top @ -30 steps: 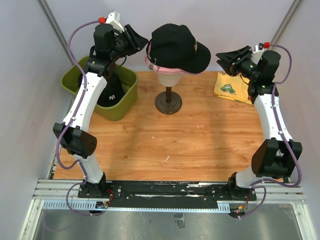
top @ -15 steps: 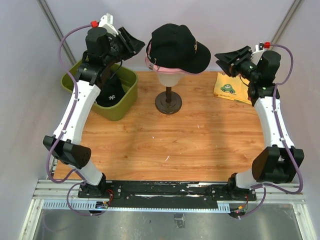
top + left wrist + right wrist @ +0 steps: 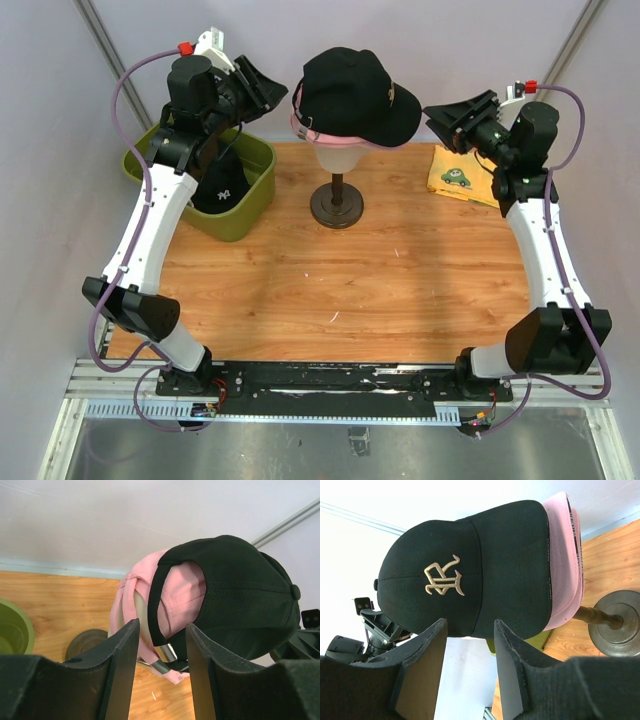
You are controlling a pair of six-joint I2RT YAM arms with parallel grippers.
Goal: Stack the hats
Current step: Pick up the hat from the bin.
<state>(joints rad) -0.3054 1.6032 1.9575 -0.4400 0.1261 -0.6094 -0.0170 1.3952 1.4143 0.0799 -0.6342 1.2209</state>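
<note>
The black cap (image 3: pixel 345 95) sits between my tools: left gripper (image 3: pixel 270 88) and right gripper (image 3: pixel 440 118) hang near either side of it, both parted and empty. It covers a pink cap (image 3: pixel 308 128) on the mannequin head (image 3: pixel 335 152). A second black cap (image 3: pixel 222 185) lies in the green bin (image 3: pixel 245 225).

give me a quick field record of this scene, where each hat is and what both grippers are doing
stack: black cap with gold logo over pink cap, both on the mannequin head
support: dark stand on the wooden table
bin: olive-green bin at left rear, black cap with white logo inside
right rear: yellow fabric item with green print, flat on the table, probably a folded cloth
left gripper: open, empty, in the air left of the stack
right gripper: open, empty, in the air right of the stack
</note>
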